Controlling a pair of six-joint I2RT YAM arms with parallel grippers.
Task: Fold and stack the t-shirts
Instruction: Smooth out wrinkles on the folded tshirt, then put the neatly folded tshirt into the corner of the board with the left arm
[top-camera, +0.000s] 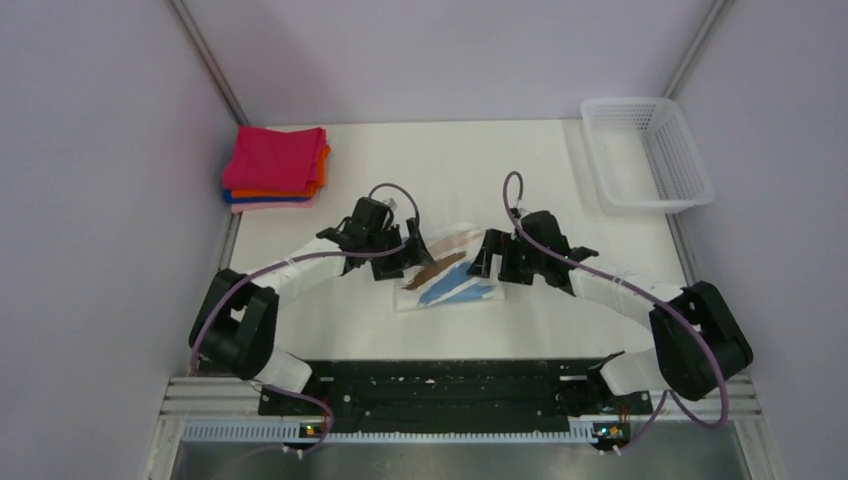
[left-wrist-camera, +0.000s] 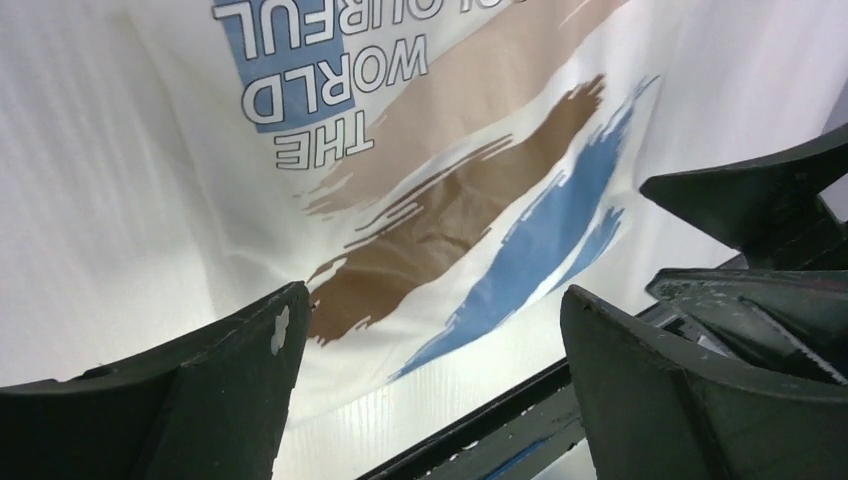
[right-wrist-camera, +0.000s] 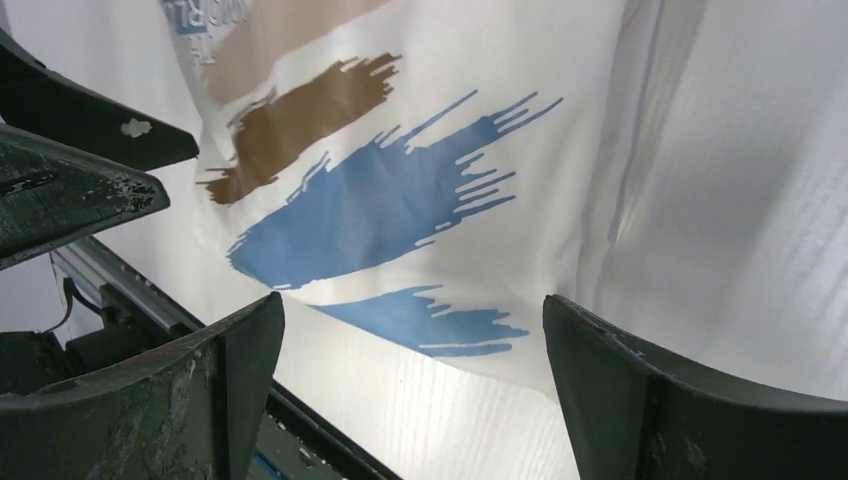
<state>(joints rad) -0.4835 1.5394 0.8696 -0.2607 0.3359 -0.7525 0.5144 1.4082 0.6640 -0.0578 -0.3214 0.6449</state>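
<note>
My left tool (top-camera: 393, 258) and right tool (top-camera: 490, 262) both stand spread wide, holding nothing, one on each side of the white t-shirt (top-camera: 452, 282), which lies on the table (top-camera: 340, 320). It looks folded to me. I'd pinch both side edges evenly and lift it flat. The way far-left of it to the stack of folded shirts (top-camera: 275, 165) looks open. The basket (top-camera: 650, 150) sits far-right.

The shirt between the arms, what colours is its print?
Tan, brown and blue brushstrokes on the white t-shirt; clearest in left wrist view.
</note>
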